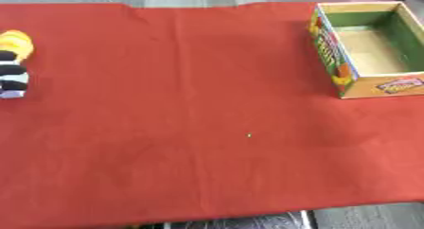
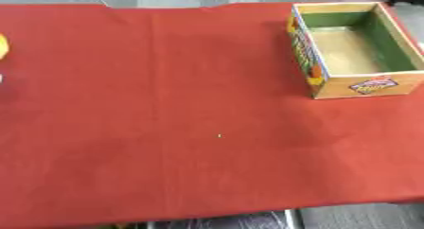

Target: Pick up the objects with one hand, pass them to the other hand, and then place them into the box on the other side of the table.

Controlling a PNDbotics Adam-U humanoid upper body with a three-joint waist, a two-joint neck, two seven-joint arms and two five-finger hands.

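neither hand shows in full in either view, so their fingers cannot be told. nearest, a tiny pale speck (image 1: 248,135) lies on the red cloth (image 1: 190,128). farther, my black-and-white left hand is at the left edge, with something yellow; an open box (image 2: 352,48) stands far right.

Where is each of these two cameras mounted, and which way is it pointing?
Left eye view: head camera, looking down at the red cloth; black and white left hand with something yellow at left edge, open box far right; no other hand or arm shows.
Right eye view: same head, same downward look; the yellow thing barely shows at the left edge; hardly any of the hand.
Shared: cloth and box.
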